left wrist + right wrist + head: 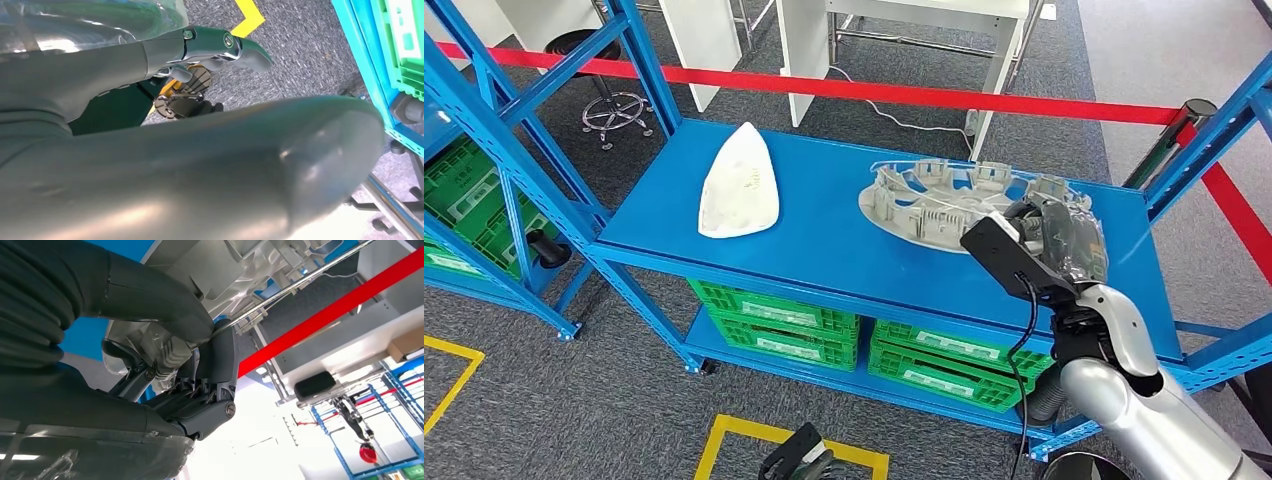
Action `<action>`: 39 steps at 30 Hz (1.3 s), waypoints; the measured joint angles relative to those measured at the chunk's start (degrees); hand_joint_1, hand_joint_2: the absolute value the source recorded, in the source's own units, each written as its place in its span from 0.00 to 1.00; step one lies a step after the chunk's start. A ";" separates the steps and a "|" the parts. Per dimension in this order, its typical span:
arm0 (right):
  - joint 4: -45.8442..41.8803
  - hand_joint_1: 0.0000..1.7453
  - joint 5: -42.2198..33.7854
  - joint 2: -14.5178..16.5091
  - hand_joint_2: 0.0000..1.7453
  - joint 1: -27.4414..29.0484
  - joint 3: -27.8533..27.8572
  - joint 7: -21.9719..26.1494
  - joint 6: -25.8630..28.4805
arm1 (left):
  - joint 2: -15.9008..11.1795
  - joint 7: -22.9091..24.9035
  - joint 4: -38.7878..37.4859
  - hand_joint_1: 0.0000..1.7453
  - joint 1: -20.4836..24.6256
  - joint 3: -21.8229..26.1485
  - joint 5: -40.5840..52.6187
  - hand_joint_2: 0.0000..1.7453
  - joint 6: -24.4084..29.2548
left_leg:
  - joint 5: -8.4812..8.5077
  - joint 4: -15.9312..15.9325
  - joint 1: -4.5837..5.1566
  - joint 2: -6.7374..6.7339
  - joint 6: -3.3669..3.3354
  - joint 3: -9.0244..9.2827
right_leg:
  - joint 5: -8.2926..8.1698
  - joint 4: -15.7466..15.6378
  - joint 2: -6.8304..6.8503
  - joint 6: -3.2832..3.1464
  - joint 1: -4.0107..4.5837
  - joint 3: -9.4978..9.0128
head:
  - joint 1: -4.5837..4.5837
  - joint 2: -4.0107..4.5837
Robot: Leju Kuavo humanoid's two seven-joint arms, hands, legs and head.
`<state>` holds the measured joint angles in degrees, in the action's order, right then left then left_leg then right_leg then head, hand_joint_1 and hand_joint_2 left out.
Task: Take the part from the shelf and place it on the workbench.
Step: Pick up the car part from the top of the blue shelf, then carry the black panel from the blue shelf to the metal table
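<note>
at the right end of the blue shelf (824,245), the right hand (1052,235) sits over the near rim of a grey ribbed round part (944,195), its thumb and fingers closed on that rim; the right wrist view shows this closely, with the thick thumb (155,305) pressed on one face of the part (200,265) and the darker fingers (215,370) curled up against the other. the left hand (220,47) hangs low beside the shelf, over grey carpet and a yellow floor line (247,17); its fingers are somewhat curled with nothing in them, though how far it is closed i cannot tell. two parts lie on the top deck: the grey round one toward the right end, and one white, iron-shaped shell (739,185) toward the left end, well apart from it, with bare blue deck between them and along the front edge. the round part lies near the rear edge. four green crates (864,340) are stacked in two pairs on the lower level, and further green crates (464,205) sit in the neighbouring rack on the left. a red barrier tape (874,92) runs behind the shelf, with white table legs (804,55) and a stool base (614,110) beyond it. the head view gives the whole deck layout, while the right wrist view alone shows the grip itself.
</note>
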<state>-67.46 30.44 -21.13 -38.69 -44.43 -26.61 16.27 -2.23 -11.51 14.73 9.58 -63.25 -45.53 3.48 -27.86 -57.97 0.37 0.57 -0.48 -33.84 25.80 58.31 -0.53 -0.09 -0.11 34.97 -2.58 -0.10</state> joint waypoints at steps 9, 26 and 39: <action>-3.03 1.00 -1.31 -1.23 1.00 -0.47 -0.01 -0.29 1.15 | 0.11 -0.07 0.00 0.00 0.00 0.00 -0.37 0.00 0.02 | 0.00 0.00 0.00 0.00 0.00 0.00 | 0.01 0.00 0.00 0.00 0.00 0.01 | 0.00 -0.01; -10.17 1.00 -4.03 -2.45 1.00 -0.73 0.04 1.07 3.44 | 0.12 -0.17 0.00 0.00 0.02 0.00 -0.39 0.00 0.02 | 0.00 0.01 0.00 0.00 0.00 0.00 | 0.02 0.00 0.00 -0.03 0.00 0.01 | 0.00 0.00; -19.17 1.00 -8.14 -2.45 1.00 -1.84 0.03 3.37 4.61 | 0.14 -0.63 0.00 0.00 0.02 0.00 -0.43 0.00 0.03 | 0.00 0.03 0.00 0.00 0.00 0.00 | 0.02 0.00 0.01 -0.03 0.00 0.00 | 0.01 0.00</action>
<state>-86.63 22.30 -23.58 -40.53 -44.40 -23.24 20.87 -2.10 -12.14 14.73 9.60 -63.25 -45.97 3.51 -27.86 -57.93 0.37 0.57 -0.48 -33.84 25.83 58.31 -0.52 -0.12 -0.11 34.97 -2.58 -0.11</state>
